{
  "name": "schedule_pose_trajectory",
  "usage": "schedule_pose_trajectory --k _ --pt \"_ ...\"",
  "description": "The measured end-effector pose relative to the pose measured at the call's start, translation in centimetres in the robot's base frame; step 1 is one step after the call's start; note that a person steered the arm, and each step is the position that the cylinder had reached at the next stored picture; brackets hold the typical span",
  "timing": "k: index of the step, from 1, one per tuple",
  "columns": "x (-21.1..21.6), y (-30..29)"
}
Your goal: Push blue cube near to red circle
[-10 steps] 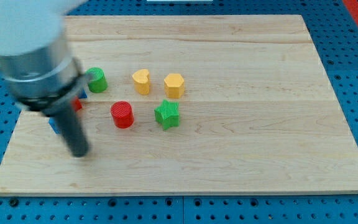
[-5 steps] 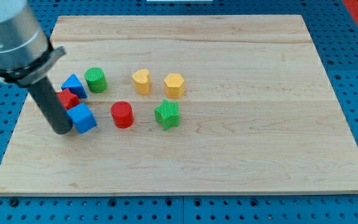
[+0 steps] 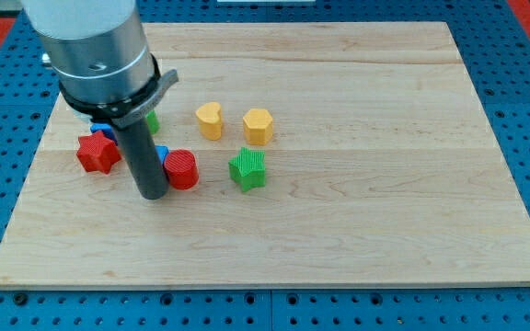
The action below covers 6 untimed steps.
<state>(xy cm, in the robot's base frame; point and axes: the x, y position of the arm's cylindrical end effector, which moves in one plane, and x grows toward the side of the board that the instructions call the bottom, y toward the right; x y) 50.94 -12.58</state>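
Observation:
My tip (image 3: 153, 195) rests on the wooden board (image 3: 357, 202), just left of and below the red circle (image 3: 182, 169). The blue cube (image 3: 161, 154) is almost wholly hidden behind the rod; only a sliver shows, touching the red circle's left side. A red star-shaped block (image 3: 97, 153) lies to the left of the rod. Another blue block (image 3: 100, 131) and a green block (image 3: 152, 119) peek out from behind the arm above.
A yellow heart-like block (image 3: 210, 120) and a yellow hexagon block (image 3: 258, 126) sit right of the arm. A green star block (image 3: 247, 169) lies right of the red circle. The arm's grey body (image 3: 95, 51) covers the board's upper left.
The rod has moved right, pushing the blue cube right until it sits against the red circle. The red star is now uncovered at the left.

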Motion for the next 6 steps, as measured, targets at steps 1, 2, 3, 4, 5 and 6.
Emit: schedule_pose_trajectory --k 1,2,3,4,5,6 --pt "1.4 2.1" --pt "0.8 2.2" --pt "-0.2 2.3" --pt "-0.4 3.2" --pt "1.2 4.9" --pt "1.3 8.3"
